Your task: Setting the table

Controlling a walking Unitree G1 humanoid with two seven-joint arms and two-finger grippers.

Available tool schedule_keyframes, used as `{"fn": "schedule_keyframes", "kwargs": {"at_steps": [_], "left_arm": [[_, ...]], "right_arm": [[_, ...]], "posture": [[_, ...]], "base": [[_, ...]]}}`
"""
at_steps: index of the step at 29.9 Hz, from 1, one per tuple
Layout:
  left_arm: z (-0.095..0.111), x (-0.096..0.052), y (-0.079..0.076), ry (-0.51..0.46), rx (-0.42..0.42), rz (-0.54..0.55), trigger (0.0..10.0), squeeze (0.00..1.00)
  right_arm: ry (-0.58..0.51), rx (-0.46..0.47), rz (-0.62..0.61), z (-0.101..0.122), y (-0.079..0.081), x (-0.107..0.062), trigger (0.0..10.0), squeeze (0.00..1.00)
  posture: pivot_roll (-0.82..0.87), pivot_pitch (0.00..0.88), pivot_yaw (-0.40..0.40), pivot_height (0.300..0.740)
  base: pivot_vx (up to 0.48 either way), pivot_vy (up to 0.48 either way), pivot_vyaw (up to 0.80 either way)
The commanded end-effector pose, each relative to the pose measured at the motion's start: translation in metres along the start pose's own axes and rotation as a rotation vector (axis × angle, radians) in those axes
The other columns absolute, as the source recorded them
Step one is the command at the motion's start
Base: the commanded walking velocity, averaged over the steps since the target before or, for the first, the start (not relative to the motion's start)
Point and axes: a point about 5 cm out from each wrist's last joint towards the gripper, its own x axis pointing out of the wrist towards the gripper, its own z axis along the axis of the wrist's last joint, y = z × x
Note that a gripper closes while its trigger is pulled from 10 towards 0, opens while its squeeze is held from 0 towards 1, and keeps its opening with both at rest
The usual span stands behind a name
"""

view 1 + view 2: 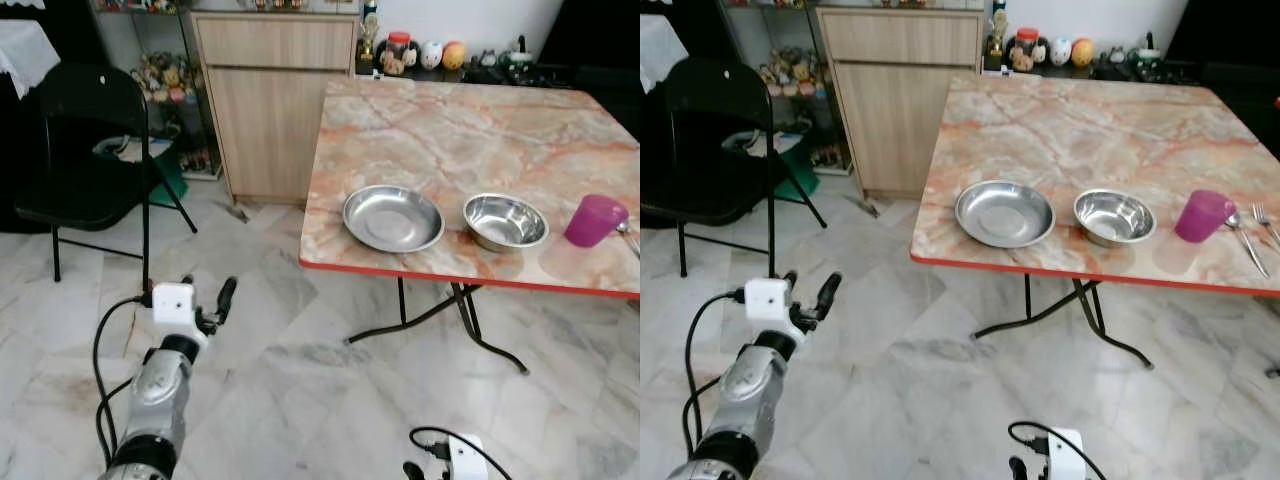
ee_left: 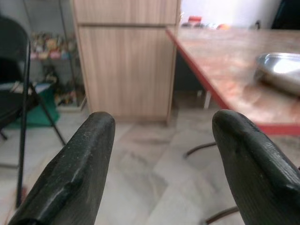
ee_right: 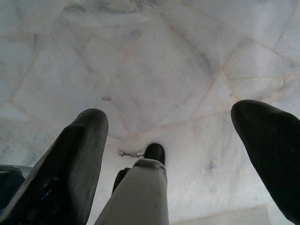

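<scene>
We stand short of the tabletop (image 1: 470, 130), left gripper (image 2: 161, 154) and right gripper (image 3: 187, 154) both spread and empty, plate (image 1: 393, 218), bowl (image 1: 505, 221), cup (image 1: 595, 220) grouped along its near edge for reach.

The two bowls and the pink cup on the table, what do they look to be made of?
Both the wide shallow bowl and the deeper bowl look like polished steel: silvery, with mirror-like glare. The pink cup is probably plastic: matte and slightly see-through.
</scene>
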Motion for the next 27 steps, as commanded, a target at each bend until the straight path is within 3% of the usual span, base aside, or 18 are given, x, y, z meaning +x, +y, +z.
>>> {"fn": "schedule_keyframes", "kwargs": {"at_steps": [1, 5, 11, 27], "left_arm": [[0.012, 0.007, -0.004, -0.06, -0.023, -0.006, 10.0, 0.0], [0.021, 0.01, -0.011, -0.098, -0.051, -0.03, 10.0, 0.0], [0.022, 0.01, -0.012, -0.097, -0.06, -0.033, 10.0, 0.0], [0.027, 0.013, -0.015, -0.096, -0.09, -0.056, 10.0, 0.0]], "right_arm": [[-0.003, 0.003, -0.012, -0.001, -0.003, -0.001, 10.0, 0.0], [0.011, 0.02, -0.022, -0.005, -0.004, -0.002, 10.0, 0.0], [0.012, 0.029, -0.029, -0.005, -0.006, -0.002, 10.0, 0.0], [-0.002, 0.018, -0.015, 0.001, 0.002, 0.001, 10.0, 0.0]], "posture": [[0.08, 0.0, -0.042, 0.74], [0.08, 0.0, -0.043, 0.74], [0.08, 0.0, -0.043, 0.74], [0.08, 0.0, -0.046, 0.74]], "base": [[0.0, 0.0, 0.0], [0.139, 0.0, 0.0], [0.333, 0.0, -0.73], [0.341, 0.0, 0.0]]}}
